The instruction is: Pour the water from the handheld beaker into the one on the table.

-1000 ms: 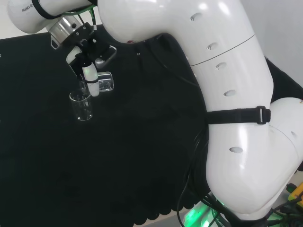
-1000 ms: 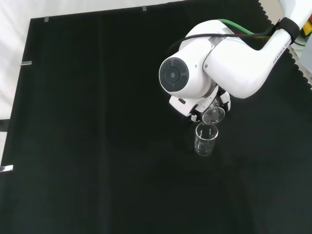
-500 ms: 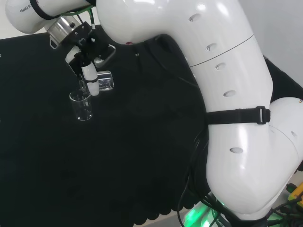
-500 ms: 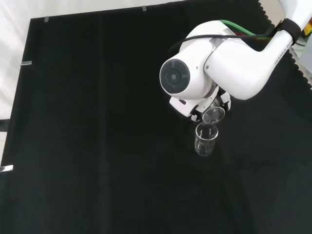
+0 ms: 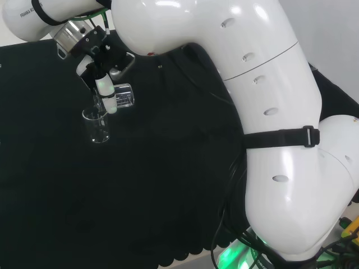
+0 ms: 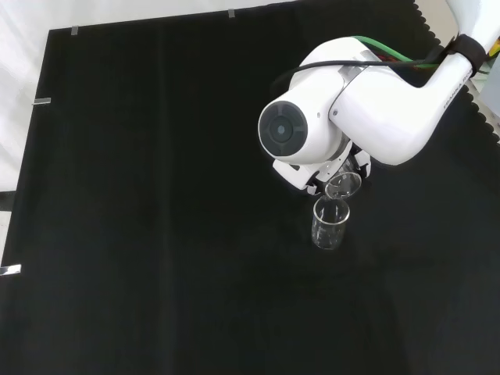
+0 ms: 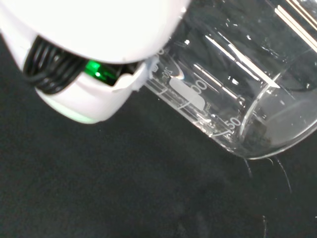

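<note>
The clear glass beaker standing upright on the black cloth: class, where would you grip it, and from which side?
Grip the upright clear glass beaker round its straight cylindrical wall, below the rim. Come from its lower side in the front view, since the hand and its tilted clear beaker crowd the rim from above.

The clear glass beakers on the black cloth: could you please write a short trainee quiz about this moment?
1. True or false: the hand holds the tilted clear glass beaker on its side.
2. In the front view, the held beaker's mouth is: A) right above the standing clear glass beaker; B) far to its left; C) on the black cloth.
3. Fill in: the standing beaker is ___ (upright/tipped).

Key: 1 true; 2 A; 3 upright.
</note>
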Controlling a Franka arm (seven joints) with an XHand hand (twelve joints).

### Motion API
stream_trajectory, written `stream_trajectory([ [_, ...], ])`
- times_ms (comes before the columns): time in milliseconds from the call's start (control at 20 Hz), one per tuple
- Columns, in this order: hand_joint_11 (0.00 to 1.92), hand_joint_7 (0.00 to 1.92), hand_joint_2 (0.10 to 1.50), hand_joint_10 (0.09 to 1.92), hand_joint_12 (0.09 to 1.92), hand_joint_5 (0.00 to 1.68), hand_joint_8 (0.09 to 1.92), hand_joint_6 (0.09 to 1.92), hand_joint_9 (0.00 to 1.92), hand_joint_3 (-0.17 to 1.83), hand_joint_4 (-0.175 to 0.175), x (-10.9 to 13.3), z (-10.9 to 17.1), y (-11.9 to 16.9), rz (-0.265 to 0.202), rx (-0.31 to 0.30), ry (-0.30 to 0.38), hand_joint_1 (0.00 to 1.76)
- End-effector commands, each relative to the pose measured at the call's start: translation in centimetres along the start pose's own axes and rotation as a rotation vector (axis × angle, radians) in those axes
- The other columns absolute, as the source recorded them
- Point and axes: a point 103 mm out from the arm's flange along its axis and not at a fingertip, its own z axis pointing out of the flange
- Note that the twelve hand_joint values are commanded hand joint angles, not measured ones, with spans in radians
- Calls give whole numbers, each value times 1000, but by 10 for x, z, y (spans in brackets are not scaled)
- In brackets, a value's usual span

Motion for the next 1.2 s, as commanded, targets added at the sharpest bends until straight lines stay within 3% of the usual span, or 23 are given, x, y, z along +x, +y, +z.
stream_trajectory([
  [50,1007,1458,465,839,864,1240,530,673,1346,934,-175,1,0,-1,7,6,-10,1449],
  [1200,1011,1457,465,843,857,1239,531,673,1344,935,-175,5,-10,1,24,41,-30,1449],
])
